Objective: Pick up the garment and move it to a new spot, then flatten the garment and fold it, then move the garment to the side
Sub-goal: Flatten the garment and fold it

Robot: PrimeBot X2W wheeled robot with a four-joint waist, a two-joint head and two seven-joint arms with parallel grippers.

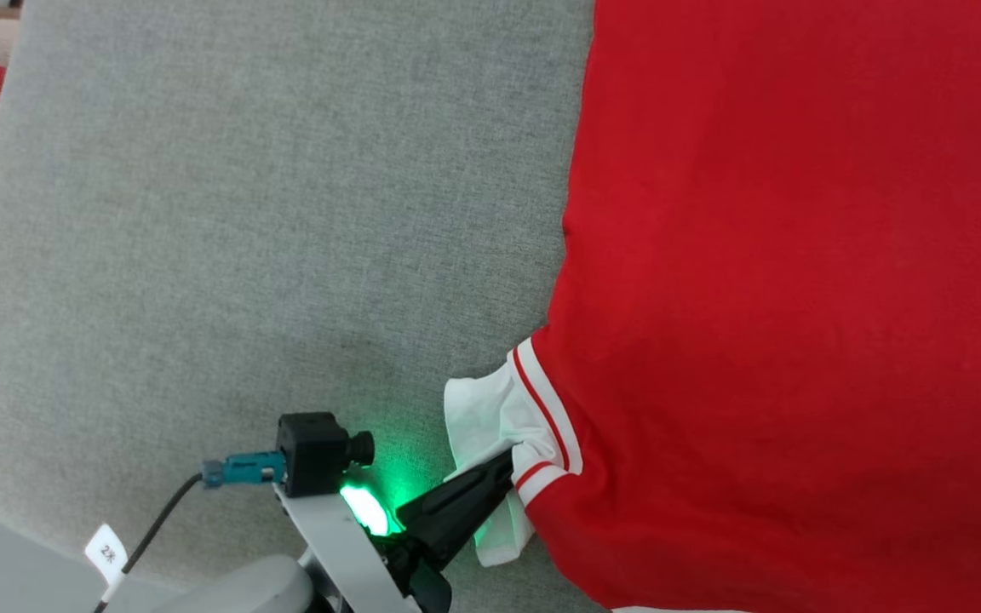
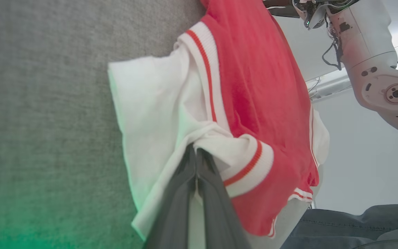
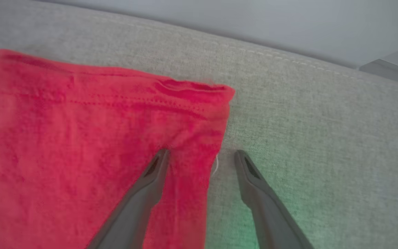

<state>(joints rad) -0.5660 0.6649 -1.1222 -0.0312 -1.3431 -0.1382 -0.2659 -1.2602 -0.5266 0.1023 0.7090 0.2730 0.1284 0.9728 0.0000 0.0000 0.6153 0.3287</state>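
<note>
Red jersey T-shirt (image 1: pixel 797 298) lies on grey cushion (image 1: pixel 243 213); my left gripper (image 2: pixel 196 152) pinches its white sleeve (image 2: pixel 143 103), my right gripper (image 3: pixel 201 154) is wide apart.

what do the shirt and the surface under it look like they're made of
The shirt: soft knit cloth, probably cotton jersey, matte; fine knit grain and a stitched hem show in the right wrist view. The surface: grey woven upholstery-like cloth, matte; coarse weave and a sewn seam show.
</note>
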